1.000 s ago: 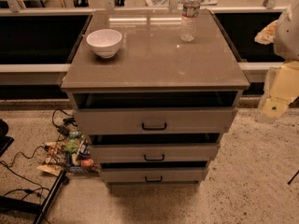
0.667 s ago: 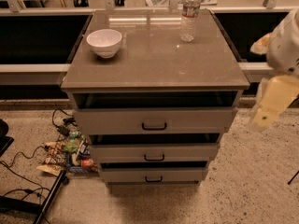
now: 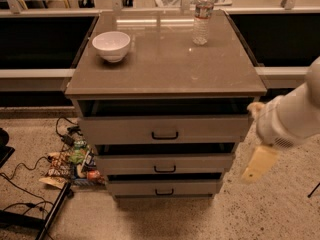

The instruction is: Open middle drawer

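Observation:
The grey-brown cabinet (image 3: 165, 64) has three drawers, each standing a little out from the body. The middle drawer (image 3: 200, 163) is the second one, with a wide shallow grey front and a small black pull handle (image 3: 164, 169). A dark gap shows above its front. My white arm (image 3: 295, 116) comes in from the right edge. My gripper (image 3: 257, 165), cream-coloured, hangs below it just off the cabinet's right front corner, at about the height of the middle drawer and to the right of its front. It touches nothing I can see.
A white bowl (image 3: 111, 45) and a clear water bottle (image 3: 202, 14) stand on the cabinet top. The top drawer (image 3: 210, 129) and bottom drawer (image 3: 195, 187) flank the middle one. Snack packets (image 3: 75, 161), cables and a black stand leg (image 3: 50, 214) lie on the floor at left.
My arm and gripper have moved left and down, from well to the right of the cabinet to close beside its right front corner. The drawers have not moved.

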### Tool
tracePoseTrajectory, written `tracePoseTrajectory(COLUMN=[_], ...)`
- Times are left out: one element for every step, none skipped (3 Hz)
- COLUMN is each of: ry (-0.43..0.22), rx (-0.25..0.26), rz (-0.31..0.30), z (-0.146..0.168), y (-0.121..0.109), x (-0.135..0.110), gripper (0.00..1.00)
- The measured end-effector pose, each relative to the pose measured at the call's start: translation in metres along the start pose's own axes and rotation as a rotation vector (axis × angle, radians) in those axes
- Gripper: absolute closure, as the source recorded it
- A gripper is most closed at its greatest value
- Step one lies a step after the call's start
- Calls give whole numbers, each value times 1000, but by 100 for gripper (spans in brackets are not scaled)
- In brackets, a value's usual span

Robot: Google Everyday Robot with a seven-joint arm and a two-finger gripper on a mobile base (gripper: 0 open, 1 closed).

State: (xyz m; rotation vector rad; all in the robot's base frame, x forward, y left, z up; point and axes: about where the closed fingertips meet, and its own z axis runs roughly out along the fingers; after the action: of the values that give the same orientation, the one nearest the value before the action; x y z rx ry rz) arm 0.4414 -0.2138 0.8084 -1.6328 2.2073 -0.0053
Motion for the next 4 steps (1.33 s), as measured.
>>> tracePoseTrajectory(ry=[20,58,58,79], rx=[25,87,85,59], rz=[-26,-99,-98,-124], z=[62,115,114,142], y=[11,15,15,19], x=[14,16,16,11], gripper=[0,0,0,0])
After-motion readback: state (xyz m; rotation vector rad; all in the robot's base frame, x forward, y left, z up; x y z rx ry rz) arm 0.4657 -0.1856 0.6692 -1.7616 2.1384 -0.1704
